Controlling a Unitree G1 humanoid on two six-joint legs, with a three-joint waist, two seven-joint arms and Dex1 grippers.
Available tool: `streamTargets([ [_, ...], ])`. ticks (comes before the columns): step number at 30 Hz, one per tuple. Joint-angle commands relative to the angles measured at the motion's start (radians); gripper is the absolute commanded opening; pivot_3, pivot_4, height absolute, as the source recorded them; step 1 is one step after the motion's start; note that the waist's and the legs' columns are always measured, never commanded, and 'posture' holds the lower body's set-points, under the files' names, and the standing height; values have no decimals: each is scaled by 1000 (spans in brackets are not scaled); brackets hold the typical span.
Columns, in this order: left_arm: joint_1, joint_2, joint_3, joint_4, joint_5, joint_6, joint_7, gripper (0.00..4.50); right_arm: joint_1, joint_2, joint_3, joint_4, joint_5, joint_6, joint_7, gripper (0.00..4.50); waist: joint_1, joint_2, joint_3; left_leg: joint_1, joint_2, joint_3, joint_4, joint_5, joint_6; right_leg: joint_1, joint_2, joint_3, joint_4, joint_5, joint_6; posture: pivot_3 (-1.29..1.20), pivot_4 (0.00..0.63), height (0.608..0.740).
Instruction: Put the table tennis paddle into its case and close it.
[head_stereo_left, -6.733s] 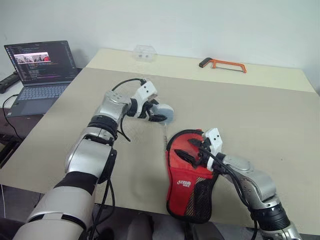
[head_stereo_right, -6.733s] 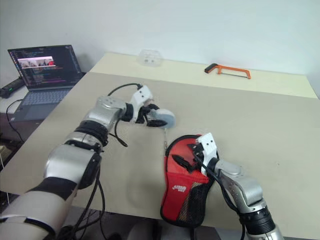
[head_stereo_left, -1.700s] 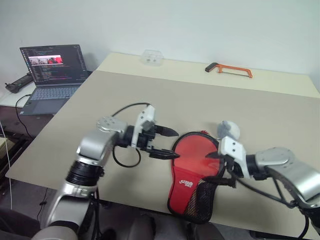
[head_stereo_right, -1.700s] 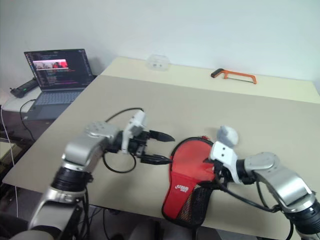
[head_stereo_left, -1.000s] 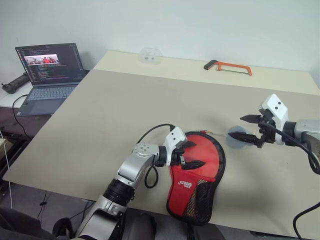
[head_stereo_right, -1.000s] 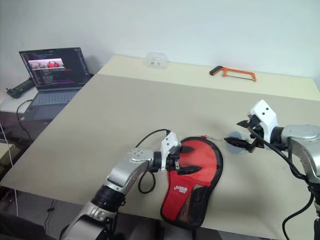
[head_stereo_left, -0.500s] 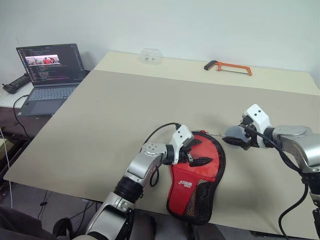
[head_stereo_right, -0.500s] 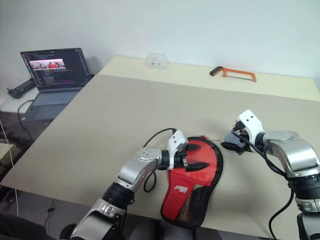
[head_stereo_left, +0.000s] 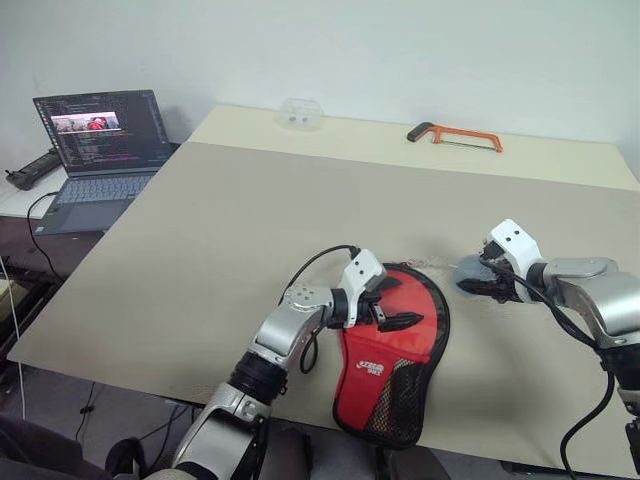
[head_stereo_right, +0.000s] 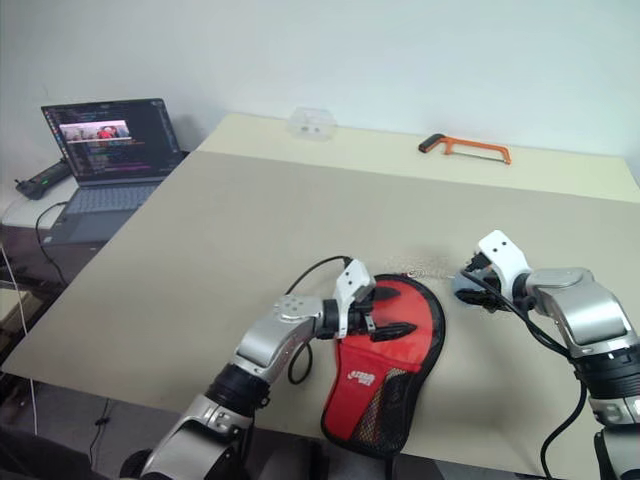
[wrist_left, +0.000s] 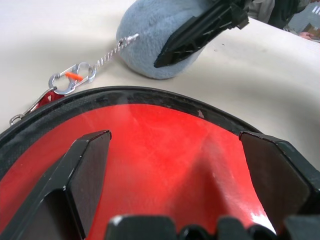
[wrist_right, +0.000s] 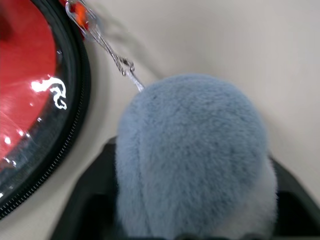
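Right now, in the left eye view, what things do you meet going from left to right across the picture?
Laptop → clear plastic box → left gripper → orange hacksaw → grey fluffy ball, in the right gripper's fingers.

white logo on the case (head_stereo_left: 372, 368) too small to read; laptop (head_stereo_left: 95, 140) screen text illegible.
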Motion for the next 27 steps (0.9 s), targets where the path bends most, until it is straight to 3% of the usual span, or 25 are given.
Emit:
streamTargets([
  [1, 26, 42, -89, 120, 111, -52, -1, 4500, -16, 4, 3, -11, -7, -7, 2, 1654, -1, 0, -1, 2, 0, 0, 0, 0, 0, 2, 0, 0, 0, 0, 0, 0, 150, 740],
  [3, 21, 54, -107, 134, 142, -88, 6, 4500, -16, 3, 4, -12, -11, -8, 2, 1177, -3, 0, -1, 7, 0, 0, -1, 0, 0, 7, 0, 0, -1, 0, 0, 0, 150, 740],
  [7, 13, 69, -143, 172, 203, -161, 14, 4500, -17, 6, 1, -14, -11, -8, 0, 827, -4, 0, -1, 15, 0, 0, -2, 0, 0, 14, 0, 1, -2, 0, 0, 0, 150, 740],
  [18, -8, 20, -77, 185, 120, -86, -35, 4500, 32, -59, -43, -59, 4, -15, 31, 730, -1, 0, -1, 15, 1, 0, -2, 0, 0, 14, -1, 1, -2, 0, 1, 0, 150, 740],
  [27, -21, 24, -119, 242, 178, -159, -29, 4500, 77, -178, -100, 28, -31, -90, 62, 674, 1, 0, -1, 14, 0, 0, -2, -1, 1, 14, -2, 1, -2, 0, 1, 0, 150, 740],
])
